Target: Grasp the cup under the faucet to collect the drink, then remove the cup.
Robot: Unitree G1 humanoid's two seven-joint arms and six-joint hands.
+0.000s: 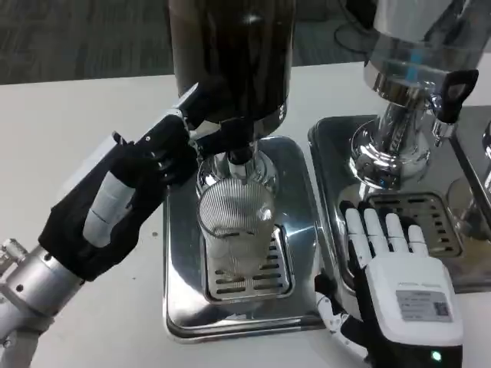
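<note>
left hand fingertips in front of faucet, cup below

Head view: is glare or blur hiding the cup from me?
Head view: the clear ribbed cup is sharp enough to see, standing on the drip tray; bright reflections spread over the tray's metal around it; the dark tank above looks soft and shadowed.
</note>
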